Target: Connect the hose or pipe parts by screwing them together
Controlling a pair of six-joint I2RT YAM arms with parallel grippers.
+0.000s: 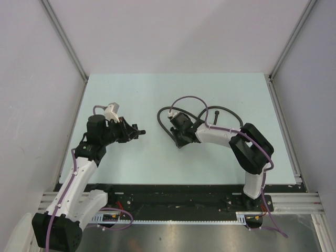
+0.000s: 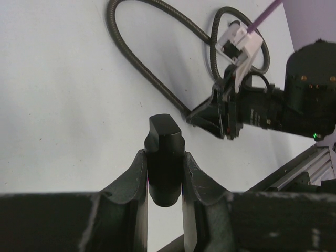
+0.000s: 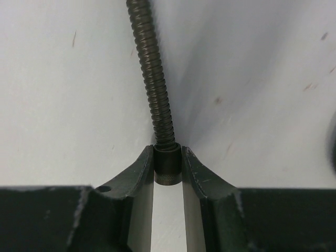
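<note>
A short black cylindrical pipe part (image 2: 164, 152) stands between the fingers of my left gripper (image 2: 164, 157), which is shut on it and held above the table; the top view shows that gripper (image 1: 139, 132) pointing right. My right gripper (image 3: 168, 160) is shut on the small knurled end fitting (image 3: 168, 167) of a ribbed dark hose (image 3: 151, 73) that runs away across the table. From above, the right gripper (image 1: 177, 140) sits low at centre, and the hose (image 1: 160, 113) loops behind it. The two grippers are a short distance apart.
Purple robot cables (image 1: 189, 98) arch over the right wrist. A white connector block (image 2: 239, 42) sits on the right wrist. Another stretch of dark hose (image 1: 228, 108) lies behind the right arm. Grey walls and metal rails (image 1: 283, 123) border the pale table (image 1: 131, 94).
</note>
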